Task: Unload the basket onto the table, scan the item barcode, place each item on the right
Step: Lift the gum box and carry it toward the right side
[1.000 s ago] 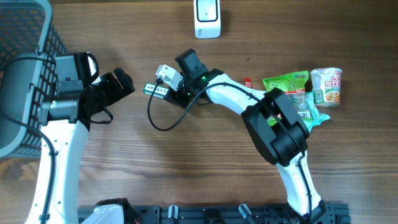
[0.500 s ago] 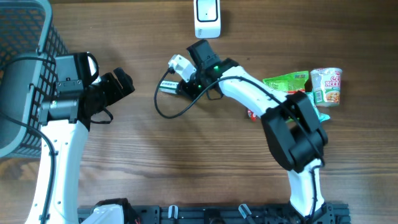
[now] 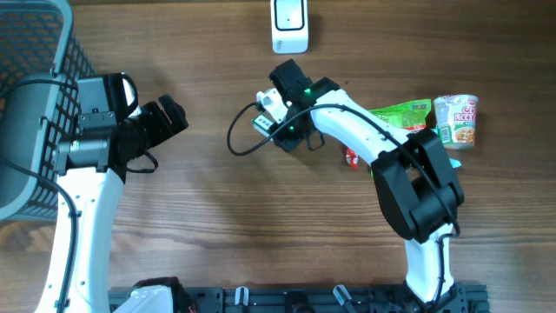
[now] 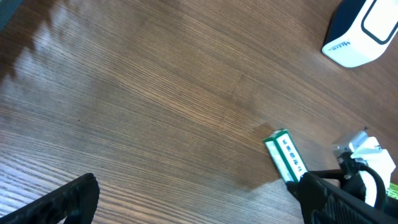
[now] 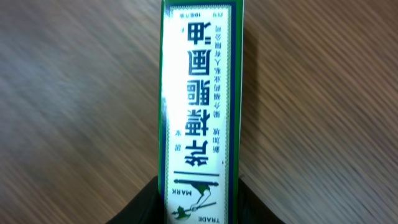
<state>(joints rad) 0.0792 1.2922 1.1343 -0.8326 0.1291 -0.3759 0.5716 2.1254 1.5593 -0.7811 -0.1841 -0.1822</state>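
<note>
I log one slim green box [image 5: 199, 106], lettering legible only by right wrist camera, lying lengthwise outward from the clamping right gripper [image 3: 268, 120]; left gripper [image 3: 169, 120] fingers apart.

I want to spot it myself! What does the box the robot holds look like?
Start at the white scanner at the wooden table's far edge; just nearer the robot, the right gripper holds a slim box. Unlike the green packet and cup noodles further right, it is long and narrow, green-edged, with Chinese writing on white.
</note>
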